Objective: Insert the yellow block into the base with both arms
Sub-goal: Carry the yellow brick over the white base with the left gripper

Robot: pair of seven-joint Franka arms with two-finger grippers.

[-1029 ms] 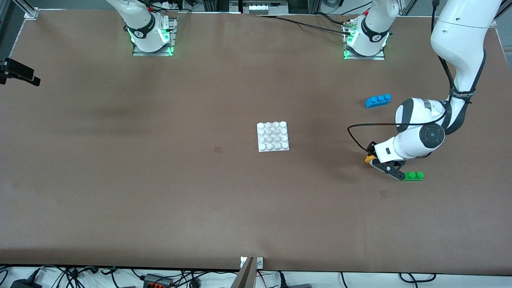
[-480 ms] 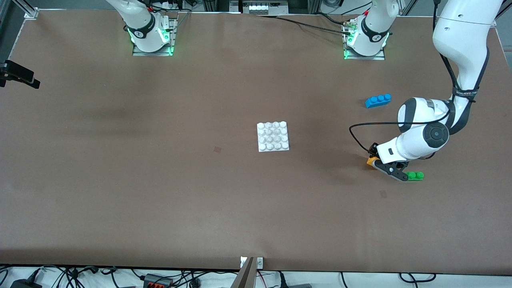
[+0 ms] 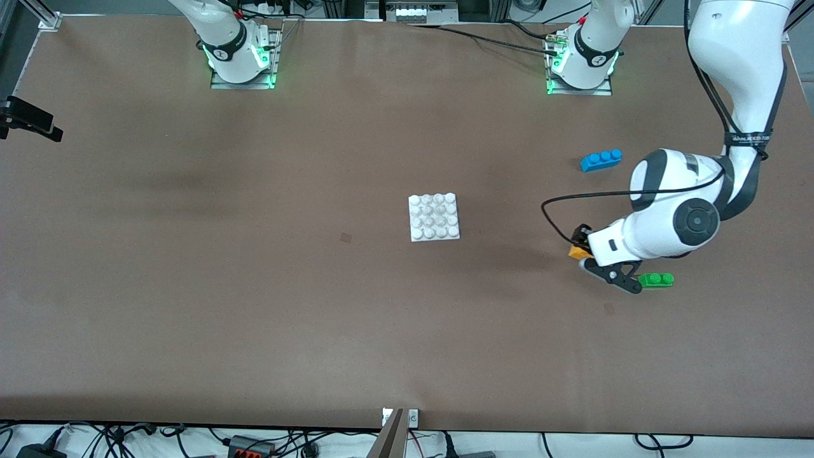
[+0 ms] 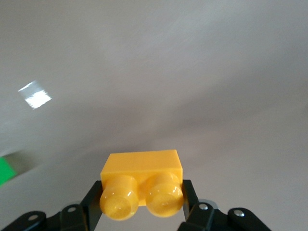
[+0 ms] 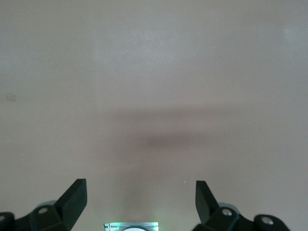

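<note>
Brown table [image 3: 254,286]: yellow block [image 4: 142,183] in left gripper [image 4: 142,204].

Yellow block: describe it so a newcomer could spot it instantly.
Find the left arm's hand, toward that arm's end of the brown table. The yellow block is clamped in it, just above the table beside the green brick. It's the only orange-yellow brick; the blue brick is longer.

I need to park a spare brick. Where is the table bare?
Bare brown table stretches from the white studded base toward the right arm's end. Crowded: the left gripper holding the yellow block, between green brick and blue brick.
</note>
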